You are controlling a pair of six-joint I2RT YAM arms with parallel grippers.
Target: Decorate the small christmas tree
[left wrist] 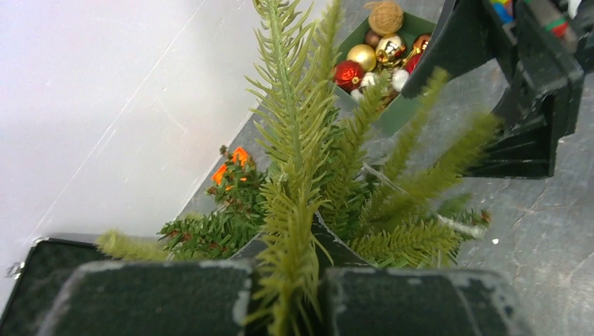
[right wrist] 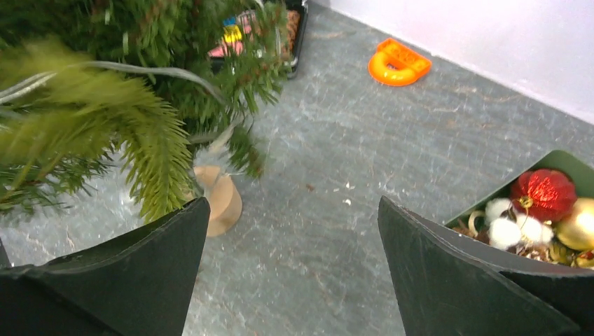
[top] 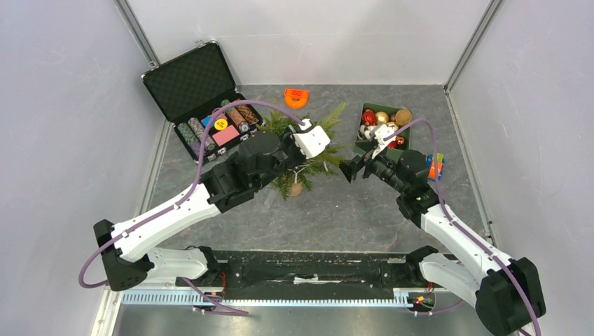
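Worktop (top: 336,210): grey, walled on three sides.

Open case (top: 192,80) of poker chips: behind the tree, to its left. Not part of this job, as far as I can judge.

Small christmas tree (top: 323,162): mid-worktop, tan stump down, and it looks tilted.

Green ornament box (left wrist: 396,115): just right of the tree and full of baubles. I judge it is parked there for short reaches.

My left pincer (left wrist: 287,294) is clamped shut on a tree branch, likely to steady the tree. My right pincer (right wrist: 293,210) is spread wide with nothing in it, between tree and box.

Orange piece (top: 296,97): behind the tree.

Writing: none legible anywhere.
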